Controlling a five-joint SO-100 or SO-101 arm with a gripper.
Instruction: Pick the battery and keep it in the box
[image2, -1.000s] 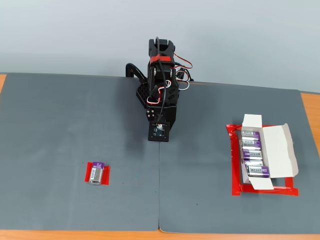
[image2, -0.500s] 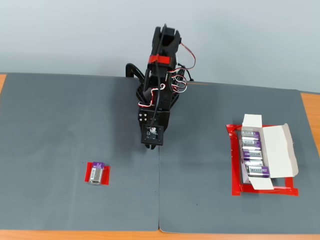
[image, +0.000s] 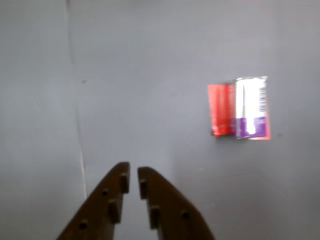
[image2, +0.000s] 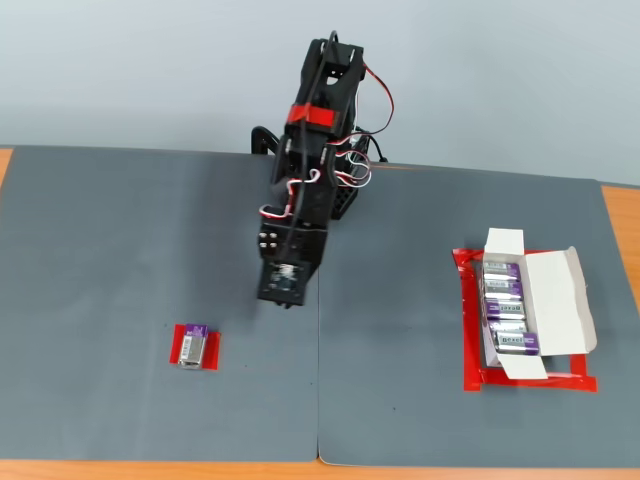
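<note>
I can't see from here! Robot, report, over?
Gripper nearly shut, empty. Battery on red patch, untouched. Box open, cells inside. Path clear.

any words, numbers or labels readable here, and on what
No text can be read anywhere.
battery: a barcode-like strip of dark bars, blurred; no letters or digits legible.
cells in the box: dark label marks, too small to read.
red tape patch: blank.
</note>
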